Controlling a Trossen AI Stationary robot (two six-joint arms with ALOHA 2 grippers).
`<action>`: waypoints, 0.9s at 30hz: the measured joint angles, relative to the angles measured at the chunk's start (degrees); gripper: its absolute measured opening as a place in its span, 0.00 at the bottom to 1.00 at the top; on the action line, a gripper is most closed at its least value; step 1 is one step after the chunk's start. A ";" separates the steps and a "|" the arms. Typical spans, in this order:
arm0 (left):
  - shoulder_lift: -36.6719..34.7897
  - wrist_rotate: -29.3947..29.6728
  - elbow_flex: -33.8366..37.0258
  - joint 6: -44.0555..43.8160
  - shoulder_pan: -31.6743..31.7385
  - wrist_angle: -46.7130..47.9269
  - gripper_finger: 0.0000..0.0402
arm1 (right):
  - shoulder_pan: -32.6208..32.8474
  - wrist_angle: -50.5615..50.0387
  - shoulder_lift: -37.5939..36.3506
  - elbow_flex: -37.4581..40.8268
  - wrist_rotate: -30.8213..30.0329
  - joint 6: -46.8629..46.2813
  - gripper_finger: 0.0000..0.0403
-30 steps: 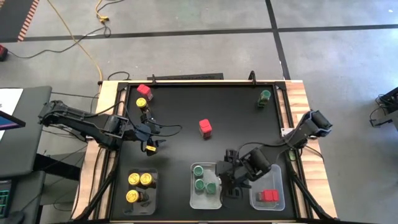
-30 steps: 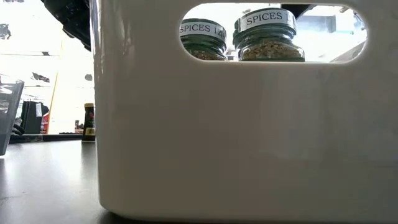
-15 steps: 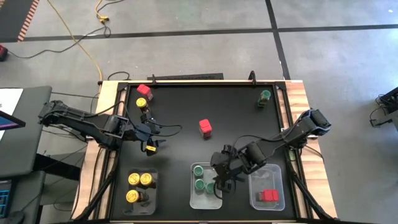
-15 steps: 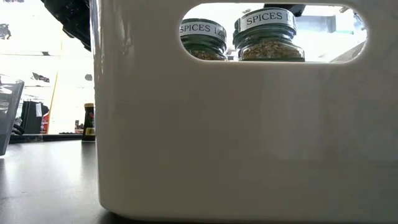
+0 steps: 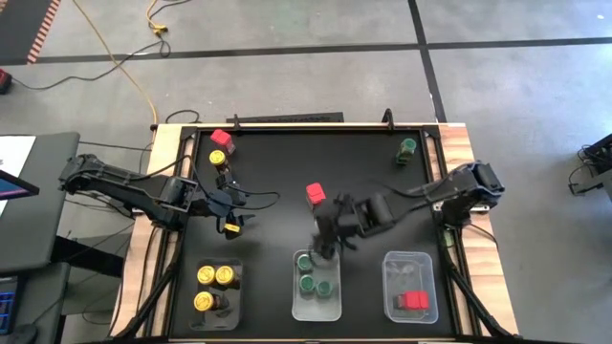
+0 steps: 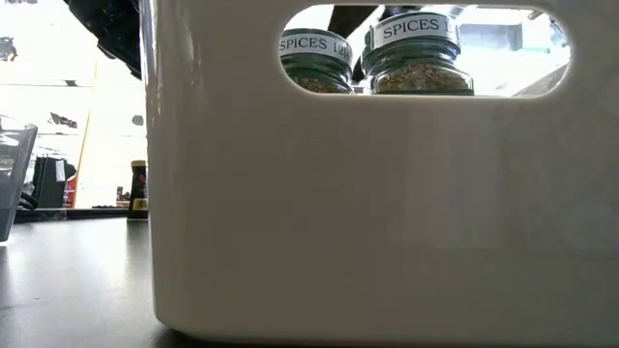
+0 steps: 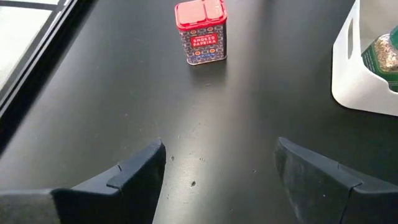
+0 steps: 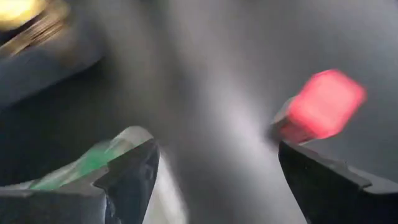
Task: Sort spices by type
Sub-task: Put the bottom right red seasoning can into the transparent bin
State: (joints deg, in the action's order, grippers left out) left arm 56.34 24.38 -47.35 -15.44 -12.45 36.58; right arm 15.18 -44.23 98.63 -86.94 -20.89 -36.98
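Spice jars stand loose on the black table: a red-lidded jar (image 5: 316, 196) in the middle, a red one (image 5: 222, 139) and a yellow-lidded one (image 5: 218, 158) at the far left, and a green-lidded one (image 5: 408, 148) at the far right. My right gripper (image 5: 323, 244) hangs open over the far end of the middle tray (image 5: 316, 308), just near of the middle red jar (image 8: 320, 102). Nothing is between its fingers. At the table's left side, my left gripper (image 5: 234, 214) is open and holds nothing, and it faces the middle red jar (image 7: 200, 31).
Three trays line the near edge. The left tray (image 5: 215, 311) holds three yellow-lidded jars, the middle one three green-lidded jars (image 5: 306, 284), and the right tray (image 5: 411, 272) red-lidded jars (image 5: 413, 301). The low view is filled by the middle tray's wall (image 6: 387, 193).
My right gripper has swung from between the middle and right trays toward the table's left and far edges, over the middle tray's far end, toward the middle red jar. It has turned on the way and stays open with nothing in it. The jars have not moved.
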 joint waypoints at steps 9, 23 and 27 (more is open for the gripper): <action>0.00 0.02 0.02 2.75 0.00 -0.02 0.71 | -17.17 1.43 0.02 0.00 3.95 -8.31 0.89; 0.02 0.02 0.02 7.17 0.00 -0.08 0.71 | -22.99 -7.60 14.42 -8.88 13.49 -6.04 0.89; 0.02 0.02 0.02 6.78 0.00 -0.04 0.71 | -23.21 -12.27 18.47 -13.30 12.61 -6.87 0.89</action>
State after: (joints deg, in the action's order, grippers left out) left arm 56.36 24.40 -47.33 -8.66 -12.45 36.53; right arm -8.03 -56.49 117.10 -100.24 -8.28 -43.85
